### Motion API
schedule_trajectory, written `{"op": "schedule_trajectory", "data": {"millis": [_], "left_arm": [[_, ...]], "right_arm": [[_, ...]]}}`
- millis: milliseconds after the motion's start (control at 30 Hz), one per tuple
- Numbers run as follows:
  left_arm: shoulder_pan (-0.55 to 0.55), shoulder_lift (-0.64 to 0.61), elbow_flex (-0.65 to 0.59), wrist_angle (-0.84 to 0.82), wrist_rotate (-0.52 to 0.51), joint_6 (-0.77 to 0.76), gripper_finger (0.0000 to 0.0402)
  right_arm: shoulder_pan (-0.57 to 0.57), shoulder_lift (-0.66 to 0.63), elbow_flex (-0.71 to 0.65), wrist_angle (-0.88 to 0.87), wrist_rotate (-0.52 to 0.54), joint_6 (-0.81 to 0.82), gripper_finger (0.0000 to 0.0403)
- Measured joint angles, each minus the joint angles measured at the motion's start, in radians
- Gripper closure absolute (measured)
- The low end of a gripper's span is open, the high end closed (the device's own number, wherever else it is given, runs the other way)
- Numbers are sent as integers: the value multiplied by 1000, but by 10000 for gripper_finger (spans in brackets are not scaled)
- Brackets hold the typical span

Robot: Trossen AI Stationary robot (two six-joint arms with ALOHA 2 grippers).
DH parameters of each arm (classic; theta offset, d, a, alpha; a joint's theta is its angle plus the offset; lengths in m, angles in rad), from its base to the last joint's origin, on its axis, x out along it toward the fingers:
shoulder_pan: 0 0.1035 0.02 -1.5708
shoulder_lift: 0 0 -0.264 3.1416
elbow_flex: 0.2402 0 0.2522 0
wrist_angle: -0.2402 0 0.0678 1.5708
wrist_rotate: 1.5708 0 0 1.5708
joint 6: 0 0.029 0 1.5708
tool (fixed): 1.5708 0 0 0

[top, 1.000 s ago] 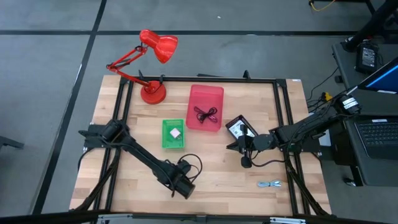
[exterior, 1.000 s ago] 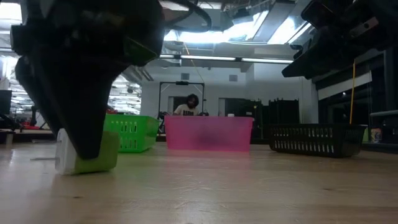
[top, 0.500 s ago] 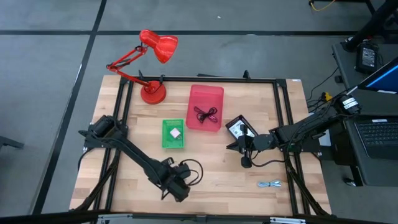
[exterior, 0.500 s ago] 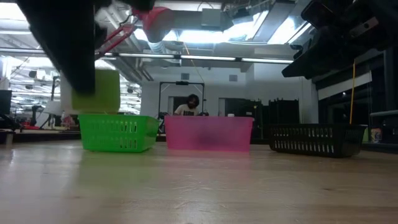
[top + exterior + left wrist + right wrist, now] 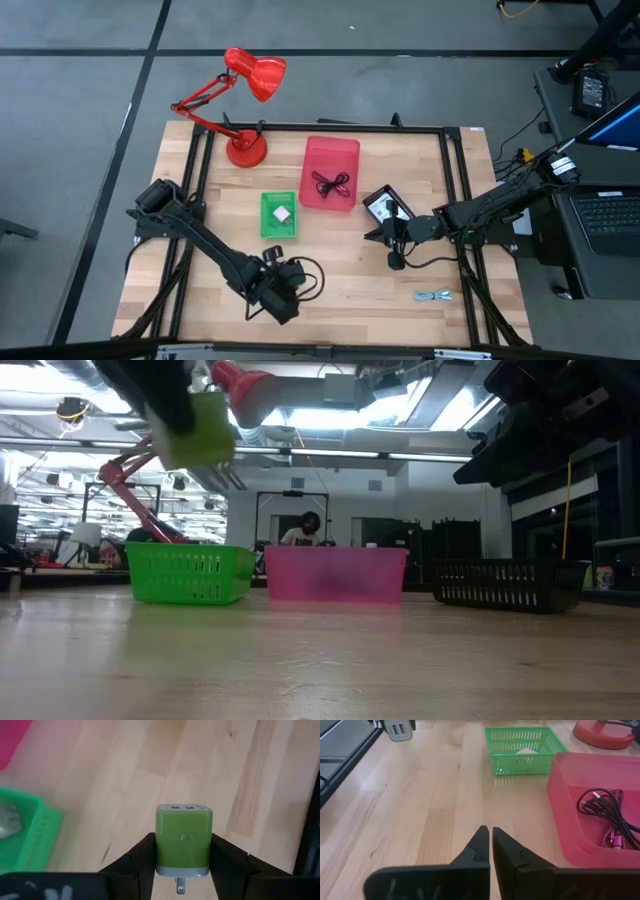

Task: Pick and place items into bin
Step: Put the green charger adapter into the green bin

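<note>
My left gripper [image 5: 275,268] is shut on a small green plug-in charger [image 5: 182,840], held high over the table's near middle; it also shows in the low view [image 5: 196,430] and the right wrist view [image 5: 399,729]. My right gripper [image 5: 491,837] is shut and empty, hovering right of centre [image 5: 392,258]. The green basket [image 5: 278,216] holds a white piece. The pink bin [image 5: 330,172] holds black and maroon cables [image 5: 607,815]. A black tray [image 5: 385,207] holds a white packet. A blue-grey cable [image 5: 433,296] lies on the table at the near right. My left gripper pinches the charger between its two fingers [image 5: 142,855], one on each of two opposite side faces [image 5: 161,847]. The USB-port end points away from the wrist and the prong end [image 5: 180,885] toward it. The charger is lifted clear of the table and tilted in the low view.
A red desk lamp [image 5: 245,110] stands at the far left corner. A black cable loop [image 5: 308,275] shows beside my left gripper. Bare wood lies along the near edge and between the bins and the grippers. A person sits far off beyond the table [image 5: 303,530].
My left gripper has risen almost straight up from the table with the green charger. The charger stood on the wood a second ago; it now hangs high and tilted, clear of the table.
</note>
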Motion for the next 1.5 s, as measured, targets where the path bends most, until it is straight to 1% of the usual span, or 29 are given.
{"op": "schedule_trajectory", "data": {"millis": [33, 133, 200, 267, 367, 467, 533, 667, 767, 933, 1200, 1333, 1500], "left_arm": [[0, 0, -1, 13, -7, 13, 258], [0, -1, -44, 147, -10, 86, 258], [0, -1, -71, 199, -5, 129, 258], [3, -5, -86, 225, -11, 141, 258], [2, -23, -116, 227, -52, 157, 258], [-5, -62, -152, 275, -83, 167, 258], [-10, -94, -183, 307, -82, 172, 258], [-9, -150, -273, 420, -82, 210, 258], [0, -190, -340, 466, -83, 227, 258], [18, -267, -432, 505, -86, 248, 258], [66, -396, -550, 514, -72, 314, 258], [96, -470, -602, 533, -56, 373, 258], [134, -553, -650, 552, -39, 469, 258]], "right_arm": [[0, 0, 0, 0, 0, 0, 398], [0, 0, 0, 0, -24, 0, 398], [0, 0, 0, 0, -27, 3, 398], [0, 0, 0, -1, -30, 6, 398], [0, 0, 0, -1, -44, 12, 398], [0, 0, 0, -1, -45, 26, 398], [0, 7, 0, 1, -45, 26, 398], [0, 34, 0, 2, -45, 26, 398], [0, 59, 0, 18, -45, 25, 398], [0, 88, 0, 99, -45, -23, 398], [0, 89, 0, 199, -44, -81, 398], [0, 89, 0, 238, -43, -79, 398], [0, 89, 0, 233, -43, -80, 398]]}}
